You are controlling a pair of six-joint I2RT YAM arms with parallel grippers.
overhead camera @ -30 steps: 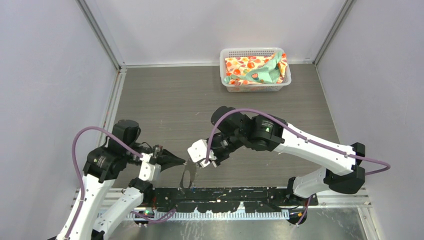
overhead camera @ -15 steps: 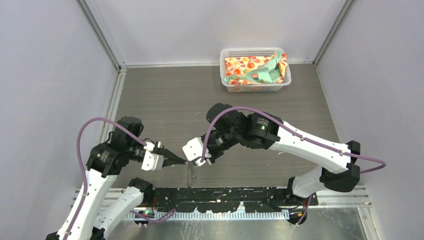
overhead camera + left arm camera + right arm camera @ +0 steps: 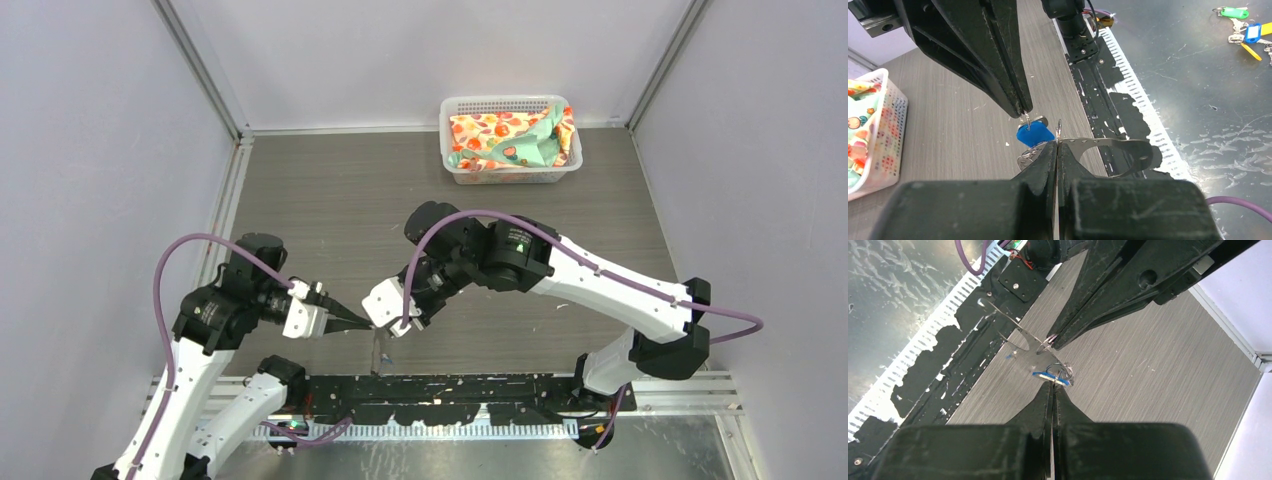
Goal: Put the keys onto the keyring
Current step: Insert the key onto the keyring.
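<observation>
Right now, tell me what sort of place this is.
Likely a robot lab cell: plain walls on aluminium framing enclose a wood-grain table, a left arm and right arm are bolted at its near edge, and a white basket of cloth sits behind.

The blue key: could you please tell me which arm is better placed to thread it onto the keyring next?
Right, probably: the right gripper holds the blue key just beside the keyring, while the left gripper only pinches that ring steady.

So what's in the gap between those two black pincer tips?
A blue-headed key, hanging from the right gripper, close beside the silvery keyring clamped in the left gripper. The left wrist view shows it.
</observation>
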